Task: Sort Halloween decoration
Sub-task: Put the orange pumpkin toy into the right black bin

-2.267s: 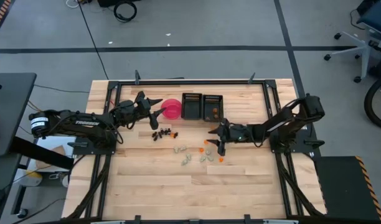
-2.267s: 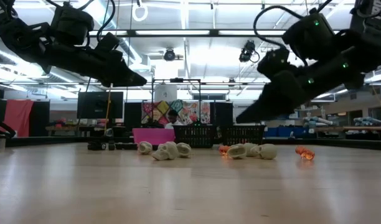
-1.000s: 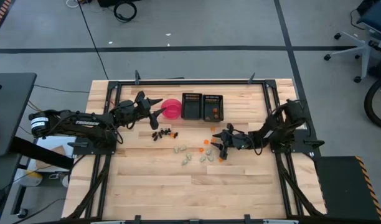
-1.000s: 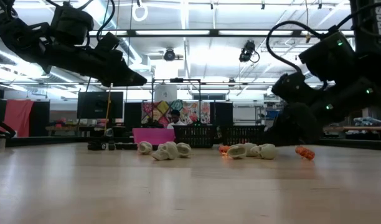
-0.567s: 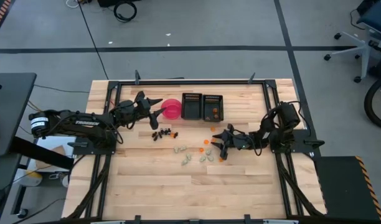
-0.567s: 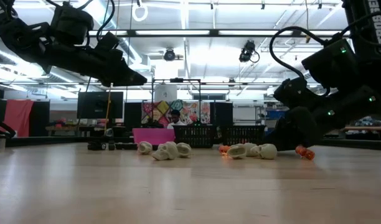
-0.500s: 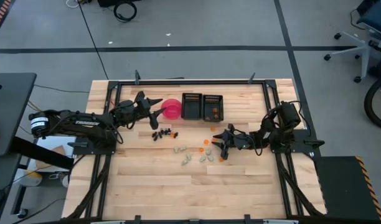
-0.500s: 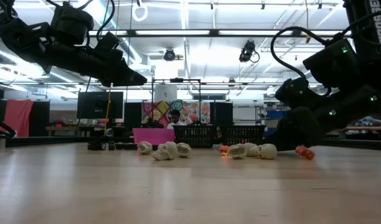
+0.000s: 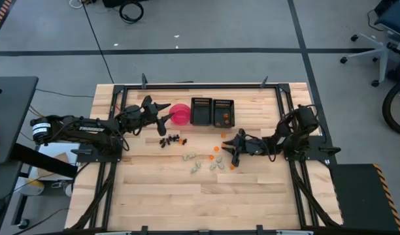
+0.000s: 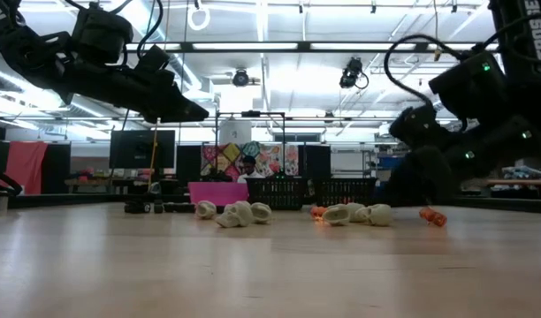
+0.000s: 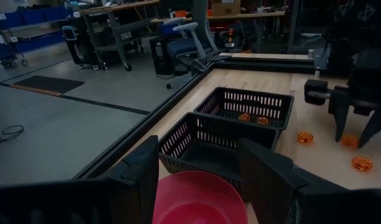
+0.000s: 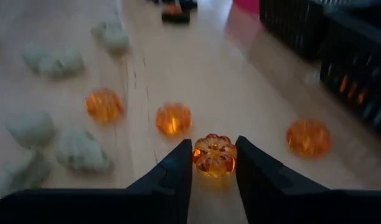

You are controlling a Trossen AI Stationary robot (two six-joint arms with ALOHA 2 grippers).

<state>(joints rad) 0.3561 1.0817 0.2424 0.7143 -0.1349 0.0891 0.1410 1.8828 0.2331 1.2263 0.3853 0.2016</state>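
Note:
My right gripper [image 9: 233, 150] is low over the table's right middle. It is shut on a small orange pumpkin piece [image 12: 214, 154]. Other orange pieces [image 12: 173, 119] lie on the wood around it, with pale greenish-white pieces [image 9: 197, 162] to their left. Dark pieces [image 9: 171, 140] lie farther left. My left gripper [image 9: 163, 115] hangs open and empty beside the pink bowl [image 9: 180, 113], above it in the left wrist view [image 11: 200, 198]. My right gripper pinches the orange pumpkin piece by its two opposite sides [image 12: 197, 155] between its two fingertips [image 12: 178, 163]. The fingers come from the table's right, slanting down. Whether the piece is clear of the wood, I cannot tell.
Two black trays [image 9: 200, 111] [image 9: 224, 112] stand side by side right of the bowl at the table's far middle. The right tray holds orange pieces [image 11: 251, 118]. A black frame rail [image 9: 200, 85] runs round the table. Bare wood lies toward the near edge.
My right gripper has dipped to the table among the orange pieces and has since risen a little. Its arm has drawn back toward the table's right edge.

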